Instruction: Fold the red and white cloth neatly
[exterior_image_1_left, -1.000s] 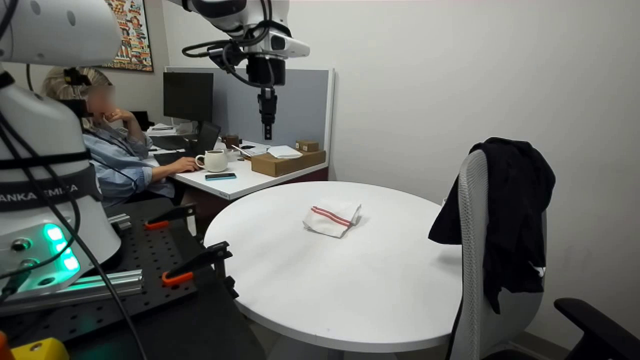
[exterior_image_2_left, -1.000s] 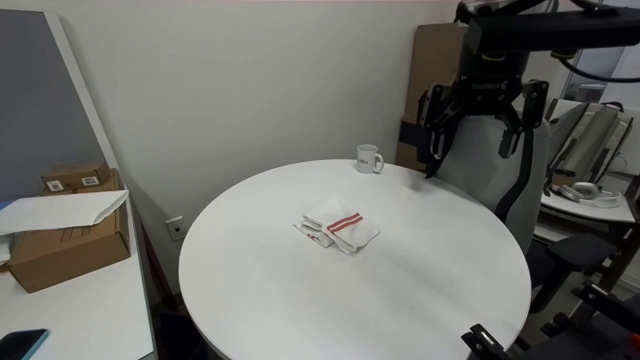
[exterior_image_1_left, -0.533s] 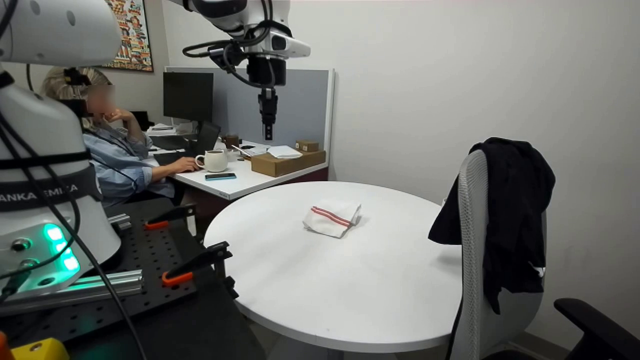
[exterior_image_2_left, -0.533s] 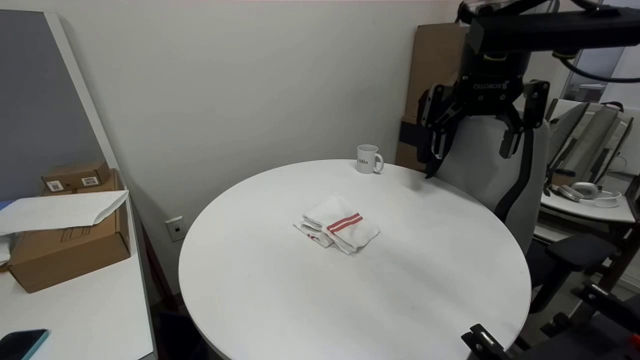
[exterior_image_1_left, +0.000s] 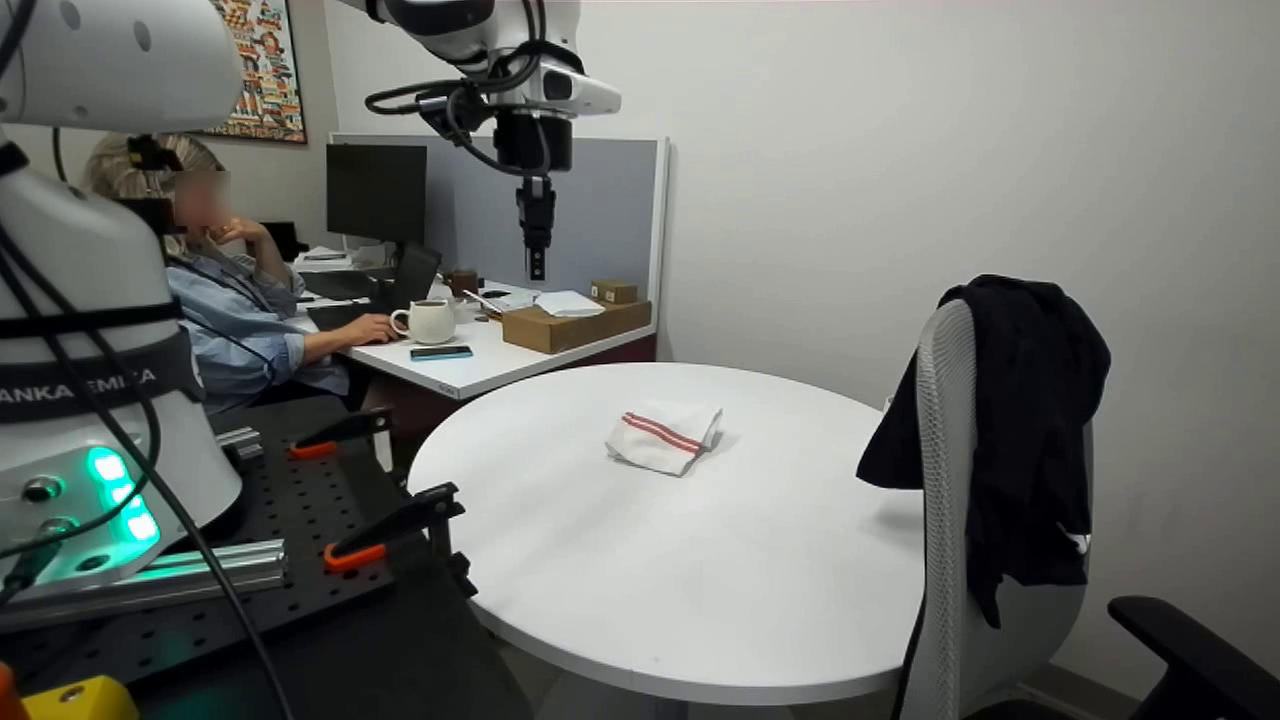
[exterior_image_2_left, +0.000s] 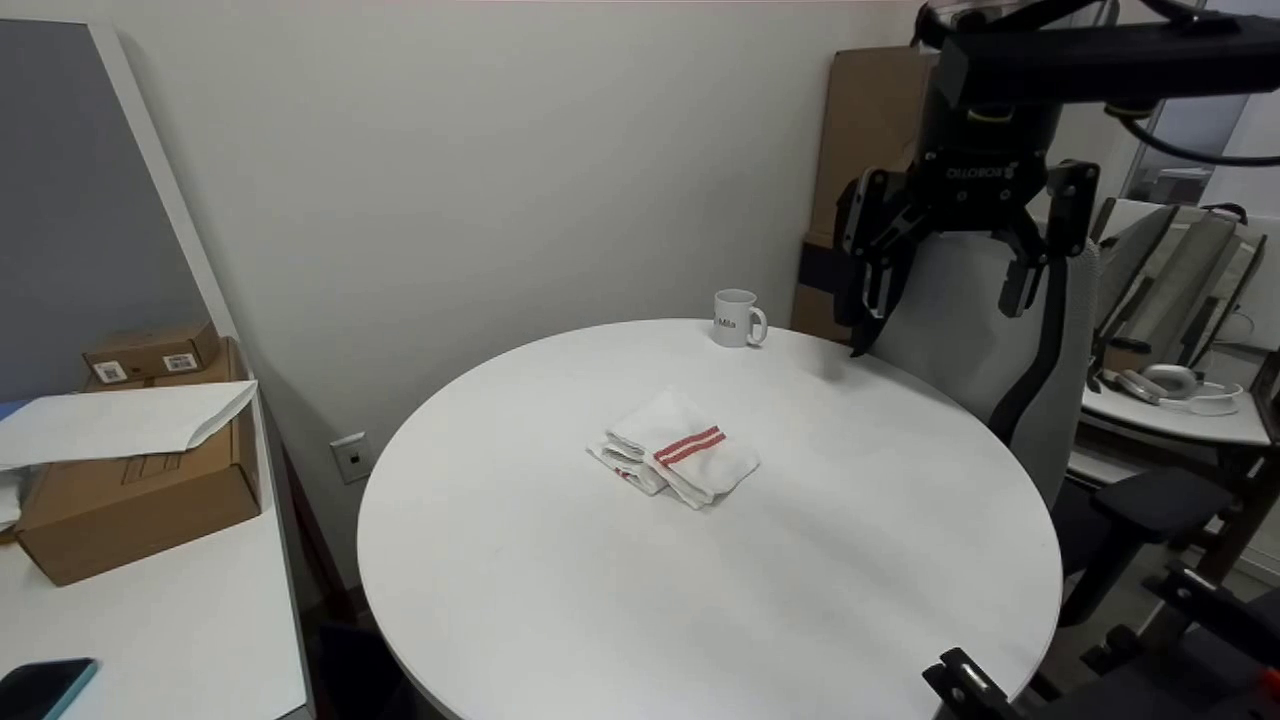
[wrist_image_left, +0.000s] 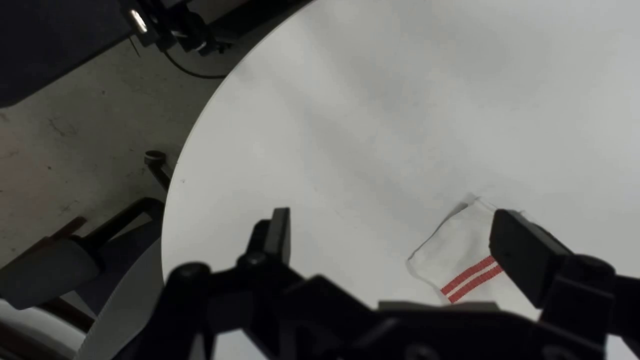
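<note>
The red and white cloth lies folded on the round white table. It has two red stripes. In an exterior view its layers are uneven, with a lower layer sticking out at one side. My gripper hangs high above the table, apart from the cloth. In an exterior view its two fingers are wide apart with nothing between them. In the wrist view the open gripper shows the cloth below, partly hidden behind the right-hand finger and the gripper body.
The round white table bears a white mug near its far edge. A grey chair with a dark jacket stands against the table. A desk with a cardboard box and a seated person are beside it.
</note>
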